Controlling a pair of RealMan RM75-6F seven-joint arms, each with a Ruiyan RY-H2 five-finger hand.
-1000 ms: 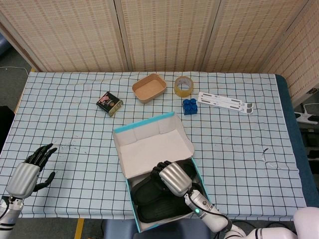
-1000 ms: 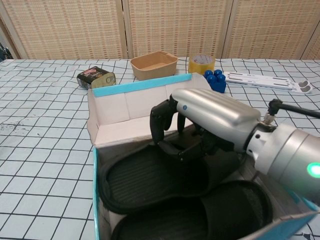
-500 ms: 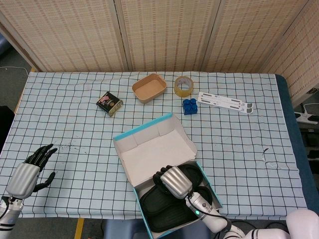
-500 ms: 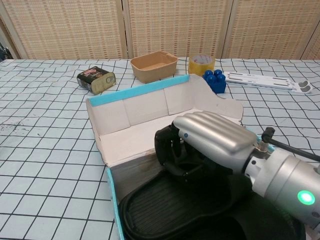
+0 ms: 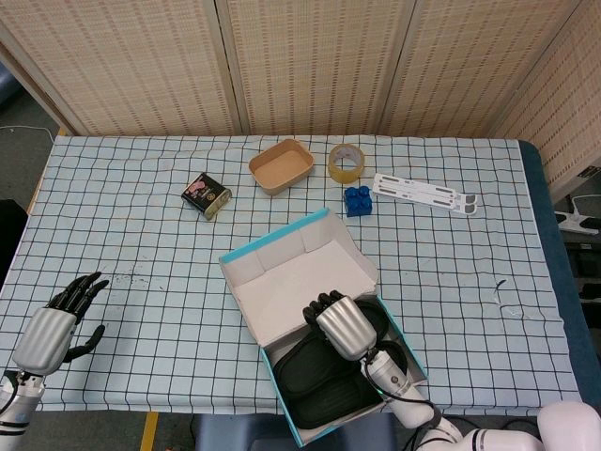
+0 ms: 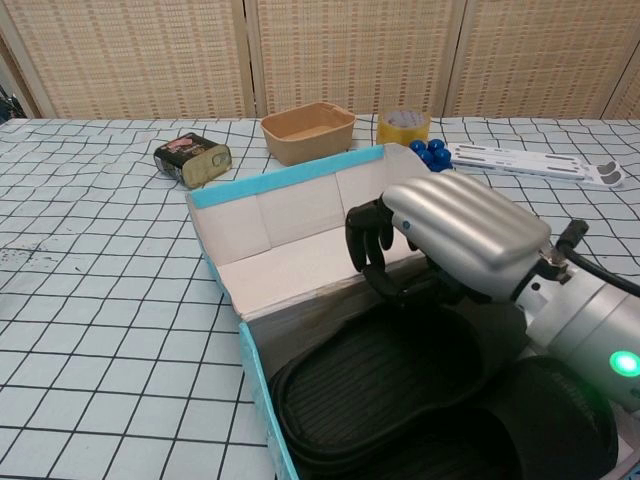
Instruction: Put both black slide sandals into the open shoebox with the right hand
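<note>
While both sandals fill the shoebox, right hand hovers above.

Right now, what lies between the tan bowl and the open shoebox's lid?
Nothing: in the head view only bare checked tablecloth runs from the tan bowl to the shoebox lid. The black tin sits off to the left, the blue brick to the right.

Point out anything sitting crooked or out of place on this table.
The shoebox sits skewed to the tablecloth grid, its near corner at the table's front edge. Both sandals lie inside, the right hand over them. Nothing looks spilled or damaged.
</note>
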